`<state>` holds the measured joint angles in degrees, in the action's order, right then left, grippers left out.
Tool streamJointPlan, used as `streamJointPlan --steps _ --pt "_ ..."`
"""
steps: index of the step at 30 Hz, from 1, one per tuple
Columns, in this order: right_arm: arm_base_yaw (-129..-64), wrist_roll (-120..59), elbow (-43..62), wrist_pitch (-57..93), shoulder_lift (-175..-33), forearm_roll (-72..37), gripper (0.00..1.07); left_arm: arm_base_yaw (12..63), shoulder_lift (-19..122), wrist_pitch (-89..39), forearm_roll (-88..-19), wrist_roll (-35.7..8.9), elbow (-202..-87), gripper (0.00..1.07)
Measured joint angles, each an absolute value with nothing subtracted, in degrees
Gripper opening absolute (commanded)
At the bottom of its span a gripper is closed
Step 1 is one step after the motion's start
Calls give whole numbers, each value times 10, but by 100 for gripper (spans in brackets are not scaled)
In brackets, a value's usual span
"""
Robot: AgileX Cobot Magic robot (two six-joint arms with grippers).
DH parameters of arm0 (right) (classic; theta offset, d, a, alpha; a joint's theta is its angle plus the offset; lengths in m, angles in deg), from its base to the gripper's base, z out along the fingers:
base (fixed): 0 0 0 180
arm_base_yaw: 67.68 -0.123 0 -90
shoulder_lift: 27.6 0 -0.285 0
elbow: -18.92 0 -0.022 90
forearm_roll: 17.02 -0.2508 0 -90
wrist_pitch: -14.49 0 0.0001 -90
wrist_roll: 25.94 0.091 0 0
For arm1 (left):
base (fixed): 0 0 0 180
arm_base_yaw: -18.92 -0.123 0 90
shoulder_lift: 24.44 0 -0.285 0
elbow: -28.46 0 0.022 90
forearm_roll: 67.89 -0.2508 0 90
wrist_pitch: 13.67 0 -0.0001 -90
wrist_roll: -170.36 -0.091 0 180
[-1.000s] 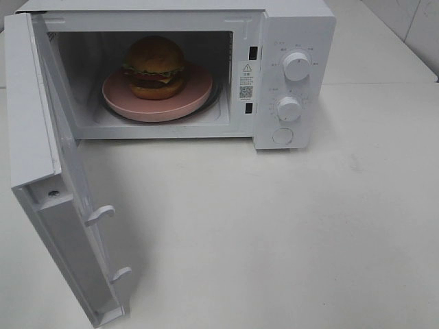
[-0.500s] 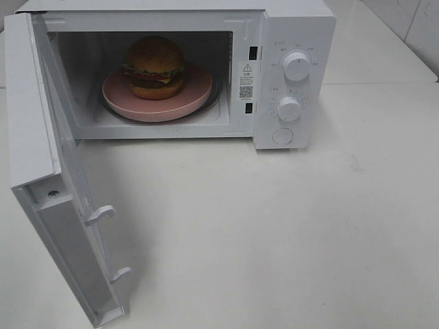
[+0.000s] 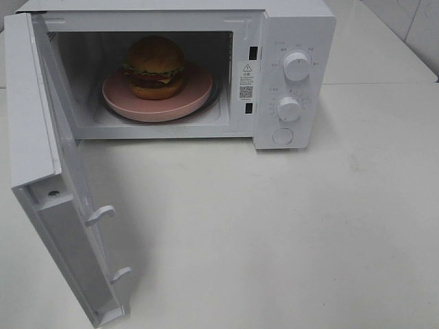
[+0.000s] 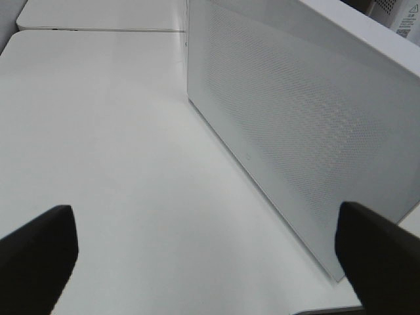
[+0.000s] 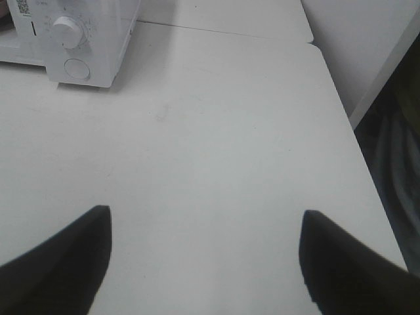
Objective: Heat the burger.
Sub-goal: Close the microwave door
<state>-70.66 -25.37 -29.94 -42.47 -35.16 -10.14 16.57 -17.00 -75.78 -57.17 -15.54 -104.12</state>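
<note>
The burger (image 3: pixel 154 67), with a golden-brown bun, lettuce and a dark patty, sits on a round pink plate (image 3: pixel 195 96) inside the white microwave (image 3: pixel 295 27). The microwave door (image 3: pixel 58 205) is swung wide open toward the front left. Neither gripper shows in the high view. In the left wrist view my left gripper (image 4: pixel 203 252) is open and empty above the table, beside the door's perforated outer face (image 4: pixel 295 111). My right gripper (image 5: pixel 203 259) is open and empty over the table, well right of the microwave's control panel (image 5: pixel 75 39).
Two white knobs (image 3: pixel 296 66) and a round button (image 3: pixel 282 136) are on the microwave's right panel. The white table (image 3: pixel 288 233) spreads in front. The right wrist view shows the table's right edge (image 5: pixel 357 141) with dark cables beyond it.
</note>
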Motion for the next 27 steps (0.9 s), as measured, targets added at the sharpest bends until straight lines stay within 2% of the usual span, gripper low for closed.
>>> streamJointPlan --steps 27 --pt "-707 -254 -299 -425 -352 -101 76 166 -170 -758 -572 -155 -1041 100"
